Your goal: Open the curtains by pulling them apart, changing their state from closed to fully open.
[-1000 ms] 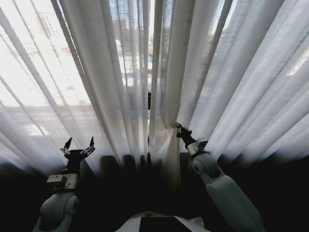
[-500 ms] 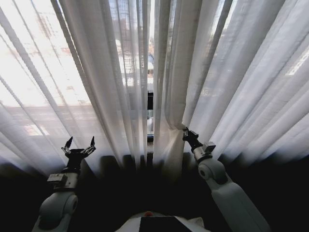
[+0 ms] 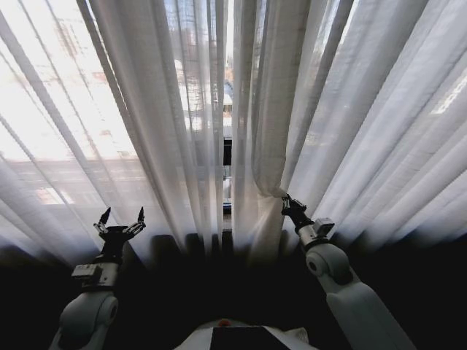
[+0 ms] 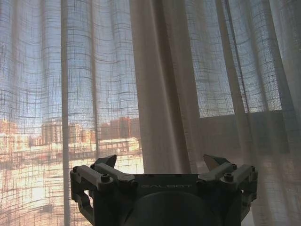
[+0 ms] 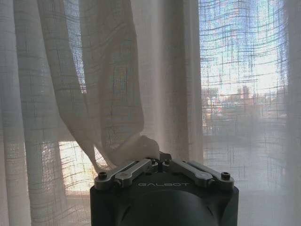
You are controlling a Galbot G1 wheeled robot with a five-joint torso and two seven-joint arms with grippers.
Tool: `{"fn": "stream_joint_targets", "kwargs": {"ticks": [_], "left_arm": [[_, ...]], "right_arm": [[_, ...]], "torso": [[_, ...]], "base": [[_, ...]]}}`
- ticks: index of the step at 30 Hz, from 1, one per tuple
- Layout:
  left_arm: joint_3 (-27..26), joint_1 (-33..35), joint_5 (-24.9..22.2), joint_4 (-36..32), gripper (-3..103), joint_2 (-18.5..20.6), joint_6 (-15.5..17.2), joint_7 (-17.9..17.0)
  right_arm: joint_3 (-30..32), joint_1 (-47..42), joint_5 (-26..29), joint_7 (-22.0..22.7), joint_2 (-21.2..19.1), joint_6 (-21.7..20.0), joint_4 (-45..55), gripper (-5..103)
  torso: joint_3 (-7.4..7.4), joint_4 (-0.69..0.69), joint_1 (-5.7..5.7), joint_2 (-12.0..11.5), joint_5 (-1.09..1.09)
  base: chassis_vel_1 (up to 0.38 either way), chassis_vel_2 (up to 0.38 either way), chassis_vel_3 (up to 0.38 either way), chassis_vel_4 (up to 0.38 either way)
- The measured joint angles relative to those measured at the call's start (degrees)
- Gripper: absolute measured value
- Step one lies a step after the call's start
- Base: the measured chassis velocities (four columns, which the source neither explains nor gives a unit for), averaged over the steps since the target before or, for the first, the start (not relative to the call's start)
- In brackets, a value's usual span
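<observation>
Right gripper (image 3: 286,200) clamped on a bunched fold of the curtains (image 3: 273,146) beside a narrow center gap, left gripper (image 3: 121,217) spread apart, empty, just before the fabric.

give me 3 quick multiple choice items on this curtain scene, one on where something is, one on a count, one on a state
1. Where has the right gripper got hold of the curtains?
A. at the inner edge of the right panel, beside the middle gap
B. at the outer edge of the left panel
C. up at the curtain rail

2. How many grippers have fabric pinched in them?
A. none
B. one
C. two

3. What state is the left gripper in?
A. shut on fabric
B. open, holding nothing
C. shut on a cord

Answers:
1 A: the head view shows fabric bunched at its tip next to the narrow gap.
2 B: the right wrist view shows cloth gathered in the right gripper alone.
3 B: its fingers stand spread with the curtain beyond them.
</observation>
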Motion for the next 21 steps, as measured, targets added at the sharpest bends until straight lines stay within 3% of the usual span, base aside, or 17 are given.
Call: {"fn": "stream_joint_targets", "kwargs": {"ticks": [21], "left_arm": [[0.27, -0.29, 0.19, 0.4, 100, 0.0, -0.15, 0.08]], "right_arm": [[0.32, 0.21, -0.11, -0.23, 0.11, 0.26, -1.39, 0]], "torso": [[0.0, -0.02, 0.0, 0.0, 0.01]], "base": [[-0.109, -0.105, 0.109, 0.11]]}}
